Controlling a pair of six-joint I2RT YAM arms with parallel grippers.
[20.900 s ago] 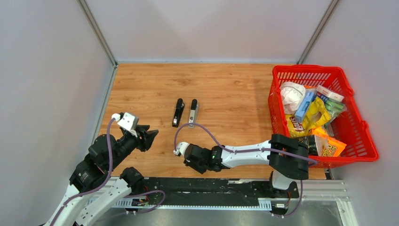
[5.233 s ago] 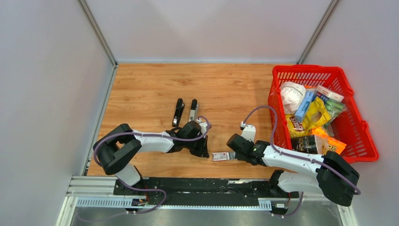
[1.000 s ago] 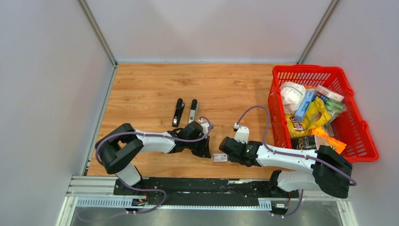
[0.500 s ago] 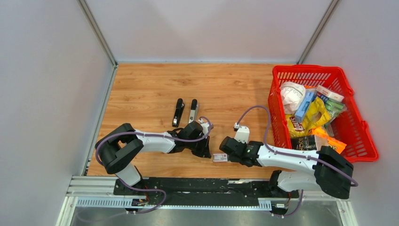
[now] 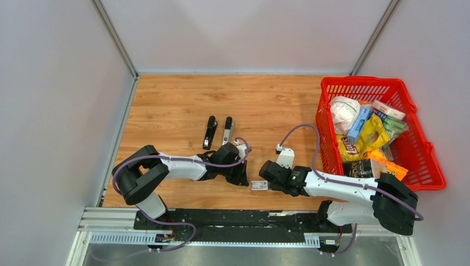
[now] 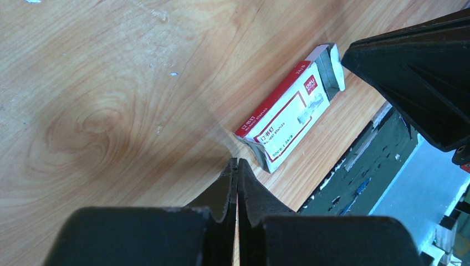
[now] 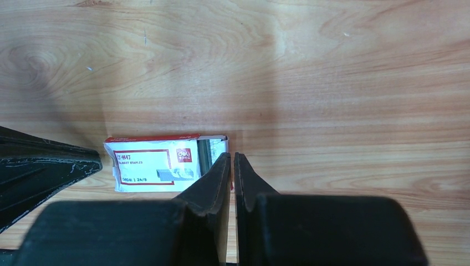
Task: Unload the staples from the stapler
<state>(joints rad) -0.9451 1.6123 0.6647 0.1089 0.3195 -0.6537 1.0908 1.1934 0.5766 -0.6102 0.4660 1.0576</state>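
Two staplers, one black and one grey, lie side by side on the wooden table. Nearer the front lies a small white-and-red printed box (image 5: 259,185) (image 6: 288,113) (image 7: 155,165). A grey strip (image 7: 205,154) (image 6: 327,69) that looks like the staples sits in the box's open right end. My left gripper (image 5: 242,178) (image 6: 237,162) is shut, its tips at the box's left end. My right gripper (image 5: 268,180) (image 7: 233,156) is shut to a hairline gap, its tips at the box's open end.
A red basket (image 5: 360,79) full of snack packets and small boxes stands at the right edge of the table. Grey walls enclose the table at the left, back and right. A black rail (image 5: 244,219) runs along the front edge, just in front of the box.
Over the last second nothing has visibly moved. Earlier the left arm was drawn back near its base and no box lay on the table; now both grippers flank the box.
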